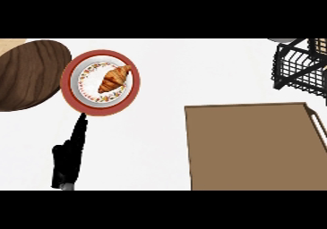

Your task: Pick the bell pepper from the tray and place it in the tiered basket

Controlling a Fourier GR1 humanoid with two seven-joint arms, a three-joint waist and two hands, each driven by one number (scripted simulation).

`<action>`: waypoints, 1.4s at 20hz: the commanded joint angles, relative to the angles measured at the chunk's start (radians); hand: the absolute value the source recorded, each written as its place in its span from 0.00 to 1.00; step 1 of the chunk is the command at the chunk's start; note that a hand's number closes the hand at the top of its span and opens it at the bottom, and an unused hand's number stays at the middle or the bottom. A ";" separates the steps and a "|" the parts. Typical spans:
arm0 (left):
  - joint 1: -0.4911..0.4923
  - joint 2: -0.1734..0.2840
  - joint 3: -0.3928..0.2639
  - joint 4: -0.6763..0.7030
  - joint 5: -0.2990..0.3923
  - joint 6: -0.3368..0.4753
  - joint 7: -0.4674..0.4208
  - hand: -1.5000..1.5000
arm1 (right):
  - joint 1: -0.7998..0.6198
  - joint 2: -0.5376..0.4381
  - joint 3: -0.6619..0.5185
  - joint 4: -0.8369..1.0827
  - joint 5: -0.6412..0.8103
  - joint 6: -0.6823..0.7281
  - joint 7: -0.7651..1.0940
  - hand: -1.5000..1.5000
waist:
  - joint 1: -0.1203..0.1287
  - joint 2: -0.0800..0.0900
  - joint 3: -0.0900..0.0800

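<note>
Left hand (71, 152), fingers straight, rests at 8 o'clock; right hand unseen. Tray (251, 147) shows no pepper, so any reach toward the basket (299, 67) at 2 o'clock risks going empty.

White counter (192, 71) — round wooden board (27, 74) at left.

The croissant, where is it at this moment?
In the head view the croissant lies on the red-rimmed plate at upper left, beside the round wooden board and just above the left hand.
</note>
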 commanded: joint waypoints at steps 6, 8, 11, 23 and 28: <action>0.054 0.005 -0.016 -0.017 -0.021 0.002 0.021 0.50 | -0.104 -0.184 -0.297 0.343 -0.216 0.061 -0.217 1.00 | 0.005 -0.004 -0.004; 0.005 -0.016 -0.011 0.043 -0.024 0.010 0.017 0.50 | -0.170 -0.214 -0.352 0.339 -0.277 0.112 -0.183 1.00 | -0.003 -0.003 -0.006; -0.016 0.005 0.020 0.031 0.000 -0.006 0.033 0.50 | -0.190 -0.298 -0.458 0.386 -0.365 0.168 -0.221 1.00 | -0.011 -0.005 -0.005; 0.019 -0.022 -0.004 0.061 -0.028 -0.020 -0.027 0.50 | -0.366 -0.517 -0.464 0.333 -0.422 0.238 -0.093 1.00 | 0.015 -0.001 -0.007; -0.024 -0.026 -0.008 0.029 -0.038 -0.021 0.032 0.50 | -0.507 -0.521 -0.374 0.406 -0.407 0.200 -0.024 1.00 | 0.025 0.002 -0.006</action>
